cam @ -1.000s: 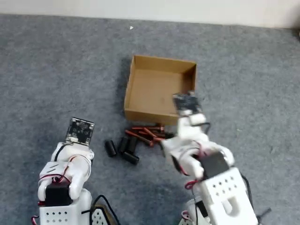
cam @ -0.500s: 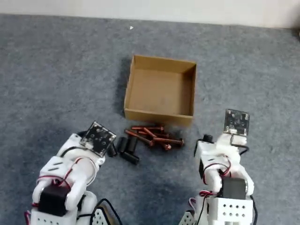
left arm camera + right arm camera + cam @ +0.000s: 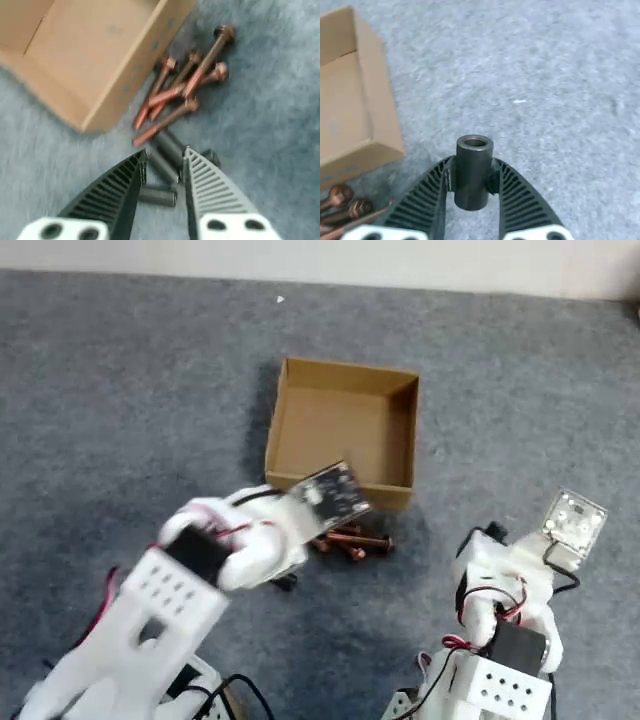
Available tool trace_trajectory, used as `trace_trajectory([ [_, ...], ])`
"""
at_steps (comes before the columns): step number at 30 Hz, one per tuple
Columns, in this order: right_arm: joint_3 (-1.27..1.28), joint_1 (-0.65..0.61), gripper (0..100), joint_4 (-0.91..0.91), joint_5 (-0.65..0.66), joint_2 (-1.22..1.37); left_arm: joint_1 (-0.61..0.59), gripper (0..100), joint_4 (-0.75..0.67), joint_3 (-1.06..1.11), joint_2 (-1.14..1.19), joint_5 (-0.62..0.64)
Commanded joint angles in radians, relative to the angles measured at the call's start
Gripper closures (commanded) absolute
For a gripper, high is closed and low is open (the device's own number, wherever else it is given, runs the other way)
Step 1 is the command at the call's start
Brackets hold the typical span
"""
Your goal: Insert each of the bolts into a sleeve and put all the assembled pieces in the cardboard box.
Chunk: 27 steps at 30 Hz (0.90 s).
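My left gripper (image 3: 164,156) stands open just above several black sleeves (image 3: 161,167) lying on the carpet, with nothing between its fingertips. Several copper bolts (image 3: 186,86) lie in a heap beyond them, by the wall of the cardboard box (image 3: 85,50). My right gripper (image 3: 472,164) is shut on an upright black sleeve (image 3: 474,175), held over bare carpet to the right of the box (image 3: 350,100). From above, the left arm (image 3: 250,540) stretches over the pile in front of the box (image 3: 345,430). The bolts (image 3: 352,540) show beside it, and the right arm (image 3: 510,580) stands at the right.
Grey carpet covers the whole work area. The box is open at the top with nothing in it. Open carpet lies to the right of the box and behind it. A white wall edge runs along the back.
The left arm swung forward and right, over the sleeves and bolts. The right arm pulled back from the box front to the right.
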Motion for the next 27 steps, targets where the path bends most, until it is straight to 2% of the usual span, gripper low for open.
trace_trajectory([
  [1,-0.015,0.058,99.5,-0.033,-0.014,-0.016,0.111,85,-0.161,-0.088,0.2,-0.006],
  [8,-0.016,0.09,99.5,-0.033,-0.014,-0.016,0.225,85,-0.305,-0.18,0.489,-0.006],
  [16,-0.016,0.09,99.5,-0.033,-0.008,-0.016,0.229,85,-0.315,-0.389,0.792,-0.011],
  [27,-0.016,0.09,99.4,-0.033,-0.006,-0.016,0.231,85,-0.31,-0.59,1.093,-0.012],
])
